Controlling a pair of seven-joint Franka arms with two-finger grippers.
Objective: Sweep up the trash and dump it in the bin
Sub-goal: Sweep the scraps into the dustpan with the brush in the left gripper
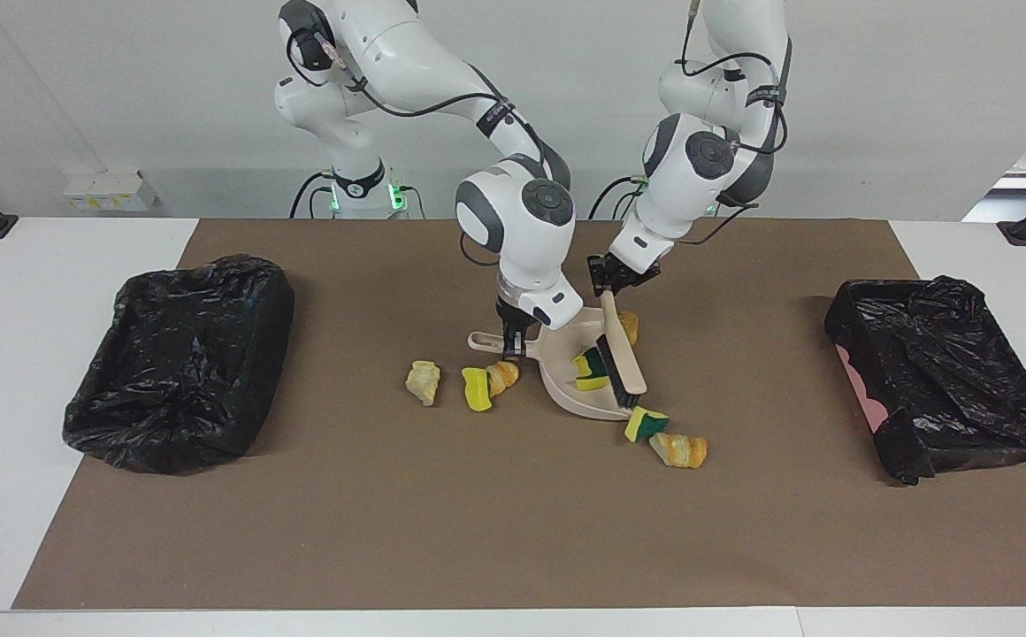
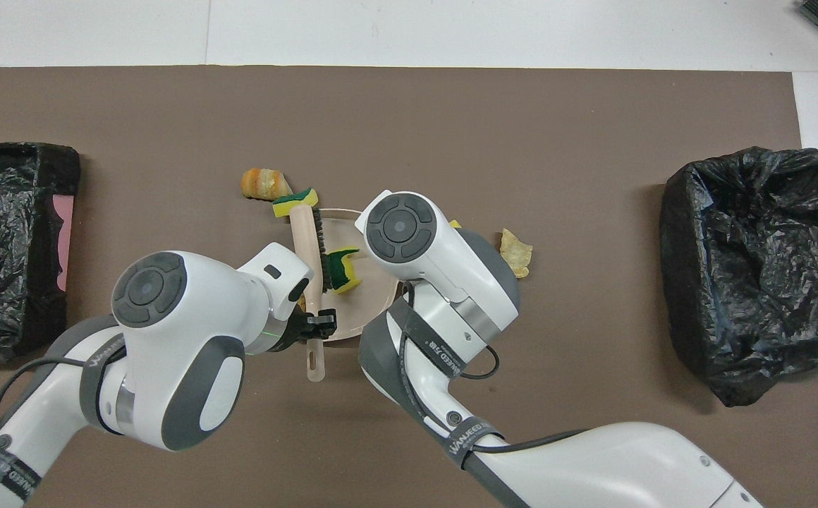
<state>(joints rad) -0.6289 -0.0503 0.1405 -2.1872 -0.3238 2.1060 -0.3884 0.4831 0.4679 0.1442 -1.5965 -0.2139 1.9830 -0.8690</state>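
Observation:
The beige dustpan (image 1: 568, 391) rests on the brown mat at mid-table. My right gripper (image 1: 513, 343) is shut on its handle. My left gripper (image 1: 612, 281) is shut on the handle of the beige brush (image 1: 623, 354), whose black bristles lie across the pan. One yellow-green sponge bit (image 1: 591, 372) lies in the pan. Of the trash on the mat, a sponge bit (image 1: 646, 425) and a bread chunk (image 1: 681, 449) lie just past the pan's lip. A sponge bit (image 1: 478, 389) and two bread chunks (image 1: 423, 380) lie beside the pan toward the right arm's end. Another chunk (image 1: 629, 327) lies beside the brush.
A bin lined with a black bag (image 1: 177, 363) stands at the right arm's end of the table. A second black-lined bin (image 1: 946, 380) stands at the left arm's end. Both show in the overhead view, the first (image 2: 754, 261) and the second (image 2: 14, 240).

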